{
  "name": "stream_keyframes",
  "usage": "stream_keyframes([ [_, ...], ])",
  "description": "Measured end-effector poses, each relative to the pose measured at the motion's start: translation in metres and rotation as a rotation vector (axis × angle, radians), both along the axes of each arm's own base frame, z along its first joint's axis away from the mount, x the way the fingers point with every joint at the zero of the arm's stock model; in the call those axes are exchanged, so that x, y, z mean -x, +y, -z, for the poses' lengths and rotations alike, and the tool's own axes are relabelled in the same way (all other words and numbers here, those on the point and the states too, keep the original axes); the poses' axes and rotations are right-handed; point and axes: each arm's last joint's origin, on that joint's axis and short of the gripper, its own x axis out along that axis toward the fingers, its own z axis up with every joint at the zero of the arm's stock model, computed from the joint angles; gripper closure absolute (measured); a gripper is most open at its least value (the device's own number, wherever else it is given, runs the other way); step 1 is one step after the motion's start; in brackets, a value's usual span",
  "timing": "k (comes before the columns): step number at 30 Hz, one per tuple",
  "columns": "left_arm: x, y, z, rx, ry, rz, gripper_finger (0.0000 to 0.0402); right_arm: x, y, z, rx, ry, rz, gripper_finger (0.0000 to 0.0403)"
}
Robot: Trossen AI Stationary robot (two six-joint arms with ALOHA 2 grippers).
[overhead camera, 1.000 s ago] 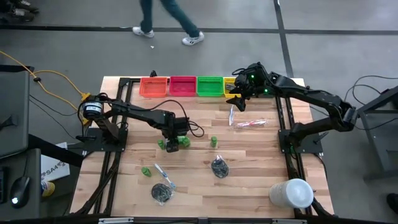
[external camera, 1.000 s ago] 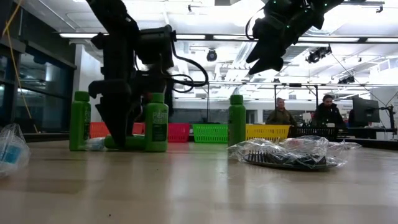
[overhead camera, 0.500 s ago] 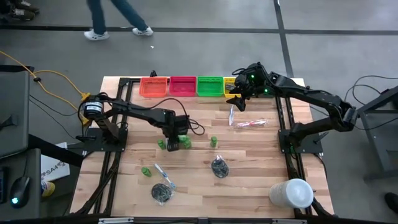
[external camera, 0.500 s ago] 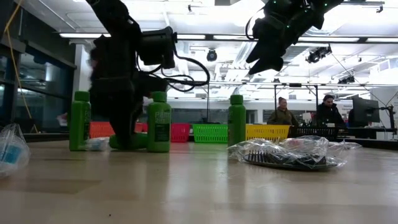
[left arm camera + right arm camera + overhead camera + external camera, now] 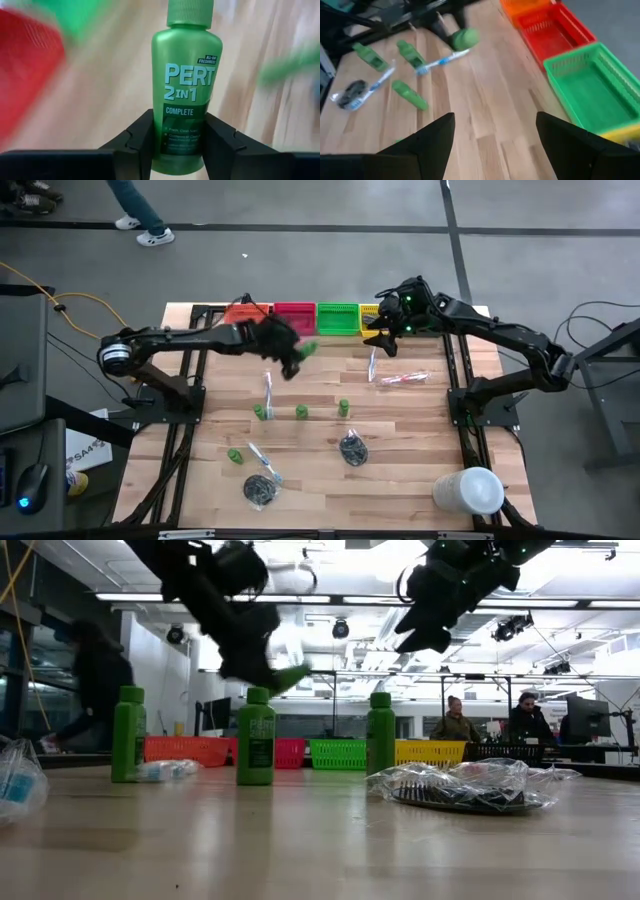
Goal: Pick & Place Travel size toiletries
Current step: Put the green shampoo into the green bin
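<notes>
Left hand (image 5: 177,137): from my remote station I see it clamped around a green bottle (image 5: 185,80), both dark fingers (image 5: 145,137) pressed against the bottle's lower sides.
Bottle label: "ALL-DAY FRESHNESS" in small print, then "PERT 2 IN 1" in large pale letters and "COMPLETE" on a darker band; the lines below that are too small for me to read.
Where it hangs: in the overhead view the left hand (image 5: 290,352) carries the bottle (image 5: 306,349) above the table (image 5: 420,480), near the red bin (image 5: 293,318) in the row of bins at the far edge; in the table-level view only the bottle's end (image 5: 290,675) pokes out of the hand (image 5: 250,665), clear of the wood.
Right hand (image 5: 382,325): held in the air over the yellow bin (image 5: 368,311) and the black bin; fingers (image 5: 570,145) spread apart, nothing between them.
On the table: three green bottles (image 5: 301,413) standing in a loose row mid-table, a fourth (image 5: 235,455) lying nearer the front; wrapped toothbrushes (image 5: 268,390) scattered about; two dark bundles in clear wrap (image 5: 352,448) toward the front; a large white cylinder (image 5: 468,490) at the front right corner.
Standing bottle (image 5: 256,738) at table level: pale lettering on it, not legible to me.
Background: a person (image 5: 135,210) walking across the floor beyond the table; two people (image 5: 455,725) seated in the room behind.
</notes>
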Motion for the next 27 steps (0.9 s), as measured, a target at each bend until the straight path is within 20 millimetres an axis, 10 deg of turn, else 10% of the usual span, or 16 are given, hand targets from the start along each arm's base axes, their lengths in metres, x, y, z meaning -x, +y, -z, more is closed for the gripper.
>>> stream_keyframes([
  [8,-0.015,0.035,-0.037,-0.32,-0.38,-0.117,0.0283,-0.016,-0.015,-0.009,-0.222,-0.199,0.229,0.0129],
  [15,-0.023,0.06,-0.025,-0.513,-0.36,-0.121,0.0285,-0.026,-0.035,-0.015,-0.435,-0.393,0.425,0.0131],
  [27,-0.044,0.085,-0.054,-0.758,-0.195,-0.028,0.0276,-0.052,-0.061,-0.049,-0.347,-0.212,0.511,0.017],
])
